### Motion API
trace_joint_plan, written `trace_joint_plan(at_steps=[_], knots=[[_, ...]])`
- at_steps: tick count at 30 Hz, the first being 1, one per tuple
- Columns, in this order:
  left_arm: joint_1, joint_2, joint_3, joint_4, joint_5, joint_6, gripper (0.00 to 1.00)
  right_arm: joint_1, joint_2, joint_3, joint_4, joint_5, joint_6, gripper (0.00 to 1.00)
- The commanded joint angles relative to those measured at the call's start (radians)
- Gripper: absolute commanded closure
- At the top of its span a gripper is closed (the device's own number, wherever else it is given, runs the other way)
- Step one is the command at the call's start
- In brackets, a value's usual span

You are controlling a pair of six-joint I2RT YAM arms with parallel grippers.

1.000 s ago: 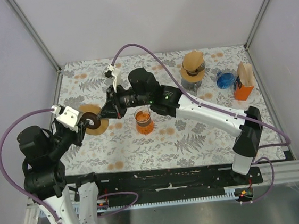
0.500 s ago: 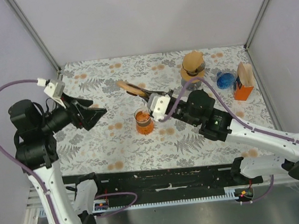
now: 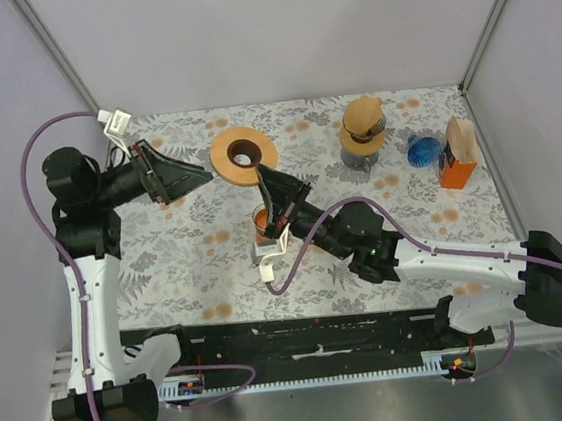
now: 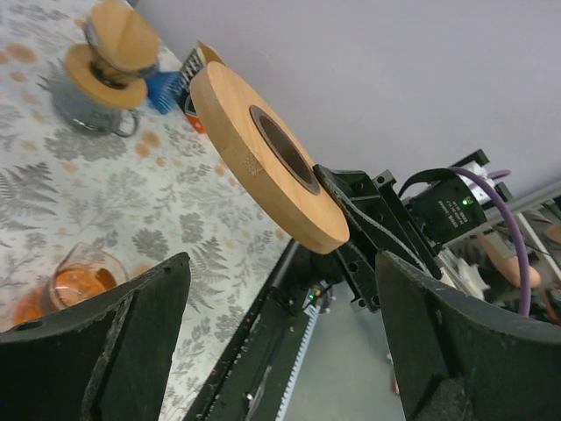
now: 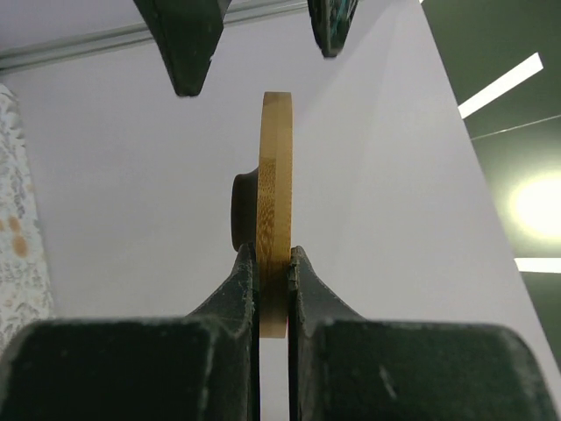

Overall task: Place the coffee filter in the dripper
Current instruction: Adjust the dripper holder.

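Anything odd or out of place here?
Yes: the wooden ring is up in the air and tilted, pinched at its rim by the right gripper, with the open left gripper facing it. Neither gripper holds a filter.

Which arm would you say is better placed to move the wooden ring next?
The right, probably: the right pincer is shut on the wooden ring at its edge, holding it in the air, while the left pincer is open, empty and apart from it.
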Motion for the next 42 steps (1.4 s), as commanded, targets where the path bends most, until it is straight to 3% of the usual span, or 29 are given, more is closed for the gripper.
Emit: trace_joint_plan(at_steps=[1,4,6,8,9,15,17,18,19,21,22,23,25,27,30,32,36,39,42], knots=[[-0.086,0.03,-0.028,0.154,-0.008,-0.155,0.09,0.026,0.016,0.008,0.18,0.031,-0.184,1.0],[-0.099,0.043,-0.05,0.154,-0.031,-0.17,0.09,0.051,0.045,0.011,0.216,0.051,-0.219,1.0],[-0.106,0.051,-0.059,0.169,-0.046,-0.179,0.23,0.063,0.061,0.022,0.213,0.045,-0.224,1.0],[-0.108,0.054,-0.063,0.186,-0.048,-0.193,0.46,0.069,0.07,0.03,0.199,0.042,-0.226,1.0],[-0.108,0.056,-0.068,0.198,-0.048,-0.205,0.51,0.071,0.074,0.031,0.199,0.042,-0.229,1.0],[-0.12,0.042,-0.132,0.241,-0.037,-0.247,0.61,0.076,0.101,0.048,0.185,0.025,-0.21,1.0],[-0.123,0.034,-0.184,0.253,-0.037,-0.271,0.79,0.077,0.108,0.059,0.19,0.031,-0.203,1.0],[-0.122,0.033,-0.206,0.264,-0.037,-0.289,0.93,0.076,0.114,0.062,0.193,0.037,-0.195,1.0],[-0.123,0.03,-0.223,0.266,-0.038,-0.3,0.98,0.076,0.114,0.067,0.197,0.048,-0.172,1.0],[-0.123,0.03,-0.232,0.266,-0.045,-0.308,0.98,0.076,0.111,0.088,0.158,0.093,-0.087,1.0],[-0.123,0.033,-0.229,0.267,-0.049,-0.305,0.98,0.077,0.107,0.109,0.112,0.129,-0.004,0.92],[-0.123,0.037,-0.223,0.266,-0.054,-0.296,0.98,0.074,0.089,0.149,0.016,0.168,0.092,0.75],[-0.123,0.054,-0.203,0.255,-0.068,-0.256,0.98,0.062,0.043,0.266,-0.347,0.175,0.392,0.36],[-0.122,0.074,-0.179,0.203,-0.084,-0.193,0.98,0.013,-0.01,0.401,-0.749,-0.087,0.658,0.02],[-0.123,0.097,-0.165,0.169,-0.101,-0.126,0.98,-0.074,-0.086,0.413,-0.898,-0.413,0.835,0.02],[-0.123,0.099,-0.16,0.143,-0.115,-0.086,0.98,-0.139,-0.102,0.439,-0.901,-0.471,0.99,0.02],[-0.123,0.079,-0.162,0.102,-0.124,-0.044,0.98,-0.246,0.025,0.644,-1.005,-0.359,1.334,0.02],[-0.123,0.053,-0.169,0.08,-0.13,-0.026,0.98,-0.248,0.136,0.803,-1.144,-0.299,1.399,0.03],[-0.123,0.031,-0.189,0.074,-0.132,-0.026,0.98,-0.248,0.199,0.834,-1.16,-0.253,1.44,0.04]])
